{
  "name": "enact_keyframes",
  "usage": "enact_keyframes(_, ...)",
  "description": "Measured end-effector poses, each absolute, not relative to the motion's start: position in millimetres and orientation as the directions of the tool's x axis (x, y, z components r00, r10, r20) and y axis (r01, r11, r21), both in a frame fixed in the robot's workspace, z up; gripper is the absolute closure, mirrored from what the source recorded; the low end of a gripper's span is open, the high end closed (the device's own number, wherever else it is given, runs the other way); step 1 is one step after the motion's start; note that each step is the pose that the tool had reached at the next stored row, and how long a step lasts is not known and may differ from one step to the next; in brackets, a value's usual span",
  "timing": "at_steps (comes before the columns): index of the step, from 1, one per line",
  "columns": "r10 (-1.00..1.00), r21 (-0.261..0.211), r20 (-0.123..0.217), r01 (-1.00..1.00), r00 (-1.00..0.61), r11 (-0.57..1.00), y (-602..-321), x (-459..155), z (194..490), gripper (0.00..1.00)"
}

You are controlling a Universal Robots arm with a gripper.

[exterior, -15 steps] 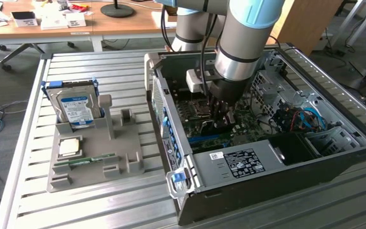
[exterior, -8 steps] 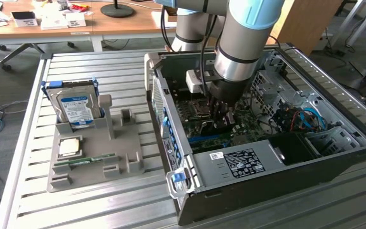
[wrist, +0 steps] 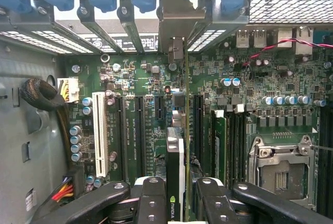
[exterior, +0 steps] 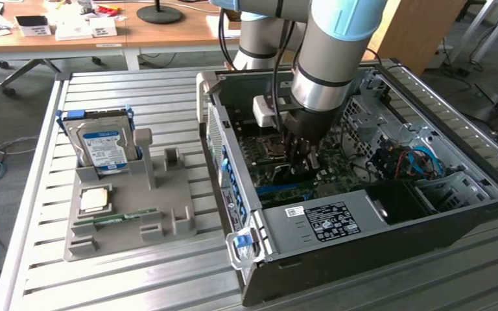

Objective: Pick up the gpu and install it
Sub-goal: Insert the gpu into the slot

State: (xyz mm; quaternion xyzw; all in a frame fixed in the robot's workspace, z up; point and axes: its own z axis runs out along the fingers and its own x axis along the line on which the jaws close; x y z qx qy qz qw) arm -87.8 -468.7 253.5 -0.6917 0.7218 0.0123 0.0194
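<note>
Gripper (wrist: 179,198) part-closed, clamped on gpu (wrist: 175,156). I note card upright, edge-on, over motherboard (wrist: 130,78) slots inside case (exterior: 388,253), bracket end at case's rear edge.

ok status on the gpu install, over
gripper shut on the thin dark gpu card with silver bracket. edge-on over black slots on green motherboard, seating not visible. black sleeved cable bundle lies apart from it.

Bright even light, soft shadows
</note>
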Motion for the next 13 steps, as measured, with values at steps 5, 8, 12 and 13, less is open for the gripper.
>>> enact_keyframes(5,-0.998,-0.009,-0.045,-0.999,-0.043,0.043,-468.7,-88.4,252.9,0.73)
enact_keyframes(8,-0.998,-0.009,-0.045,-0.999,-0.042,0.043,-468.7,-88.6,252.5,0.73)
enact_keyframes(12,-0.998,-0.009,-0.045,-0.999,-0.042,0.043,-468.7,-88.6,250.9,0.73)
enact_keyframes(13,-0.998,-0.009,-0.045,-0.999,-0.042,0.043,-468.7,-88.6,250.9,0.73)
